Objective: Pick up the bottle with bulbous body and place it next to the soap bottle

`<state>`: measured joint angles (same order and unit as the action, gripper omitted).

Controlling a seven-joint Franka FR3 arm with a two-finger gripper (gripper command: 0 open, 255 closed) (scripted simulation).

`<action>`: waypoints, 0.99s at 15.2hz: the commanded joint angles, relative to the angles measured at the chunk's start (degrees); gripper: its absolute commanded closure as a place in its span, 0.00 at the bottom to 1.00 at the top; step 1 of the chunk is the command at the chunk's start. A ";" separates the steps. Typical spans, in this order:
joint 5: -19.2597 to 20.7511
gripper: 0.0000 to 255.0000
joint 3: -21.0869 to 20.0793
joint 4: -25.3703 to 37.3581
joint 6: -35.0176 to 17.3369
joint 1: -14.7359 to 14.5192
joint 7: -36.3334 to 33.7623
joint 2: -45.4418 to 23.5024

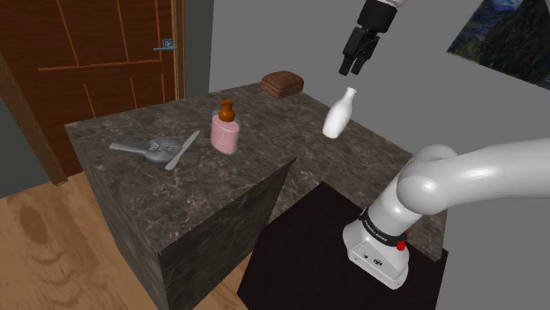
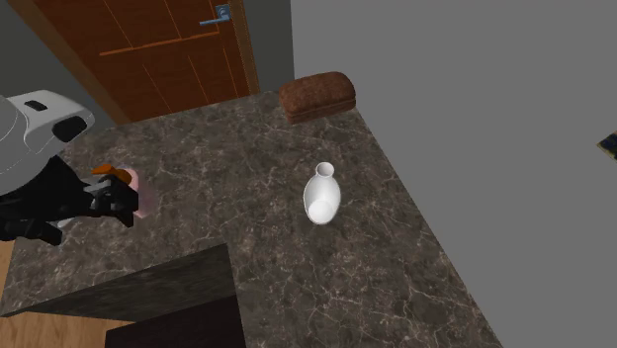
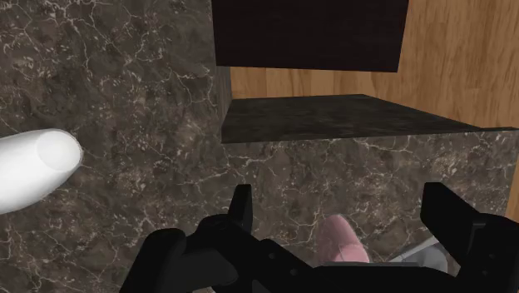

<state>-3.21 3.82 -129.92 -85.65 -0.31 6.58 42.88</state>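
Nearest, in the wrist view: black fingers [image 3: 241,208] of the gripper [image 3: 339,200], spread wide, clasping nothing. Down between them, untouched, a pink soap bottle [image 3: 341,241]; just beside it, under one finger, a bit of the grey utensils [image 3: 420,250]. Out past the other finger, well apart, the white bottle [image 3: 29,171] on the dark veined surface [image 3: 125,100]. Beyond the surface's edge, wooden floor [image 3: 466,75] and the black stand [image 3: 308,33].

In the shoulder view, at 5 o'clock, the stand [image 1: 300,255] carrying the white arm [image 1: 476,172]. At 1 o'clock, the gripper [image 1: 353,70], hanging high with fingers apart, at 12 o'clock from the bottle [image 1: 338,116] and clear of it. Bottle resting on the surface [image 1: 176,185], bulbous body down, narrow neck up, close to the far edge. Soap bottle [image 1: 226,130], brown-capped, at 9 o'clock from it, well apart. Utensils [image 1: 159,148] lying near the soap bottle, at its 9 o'clock. Brown loaf [image 1: 282,84] at 11 o'clock from the bottle, at the back corner. Wooden door [image 1: 97,62] at 10 o'clock, past the surface.

In the second exterior view, the gripper [image 2: 124,206] at 9 o'clock, in front of the soap bottle [image 2: 146,198] and hiding most of it. Bottle [image 2: 322,201] at 3 o'clock from the soap bottle, well apart, open mouth seen from above. Loaf [image 2: 316,96] at 12 o'clock from the bottle, by the grey wall.
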 commanded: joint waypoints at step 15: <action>9.93 0.00 14.15 -0.50 -13.21 5.08 15.18 -11.62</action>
<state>6.28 17.02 -130.72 -97.63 4.56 20.76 32.59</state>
